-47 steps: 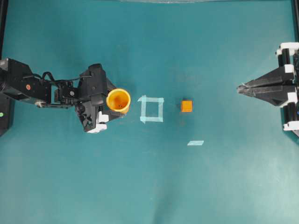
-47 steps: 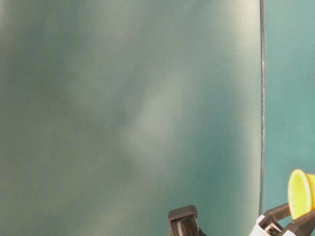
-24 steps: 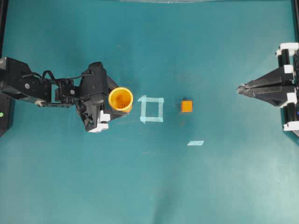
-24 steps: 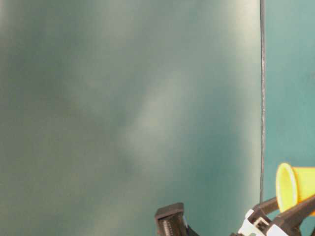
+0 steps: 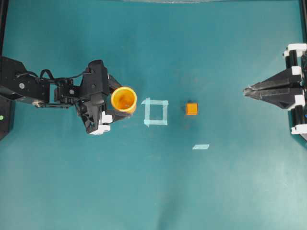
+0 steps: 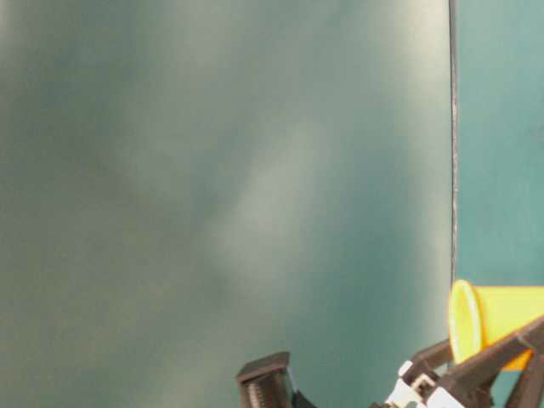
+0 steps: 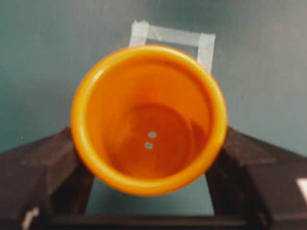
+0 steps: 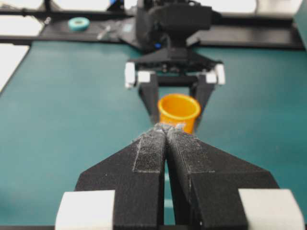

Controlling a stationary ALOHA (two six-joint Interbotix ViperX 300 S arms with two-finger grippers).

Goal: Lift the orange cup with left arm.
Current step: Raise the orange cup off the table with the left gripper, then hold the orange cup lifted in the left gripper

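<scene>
Overhead exterior view: the left arm reaches in from the left edge, and its claw is clamped on the orange cup, whose lower body is hidden under its own rim. To the cup's right lie a pale tape square, a small orange cube and a loose tape strip, all apart from one another. The teal tabletop lies open around them. The right claw sits at the right edge, its fingers pressed together and holding nothing, well apart from the cube.

Table-level view: most of the picture is blur. The cup is cut off by the right edge, with black finger struts crossing it.

Left wrist view: the cup fills the middle, showing two small dots inside its base; black fingers flank it on both sides, and the tape square is partly hidden behind the rim.

Right wrist view: beyond the pressed-together right claw, the cup stands upright between the left claw's fingers; its base is hidden.
</scene>
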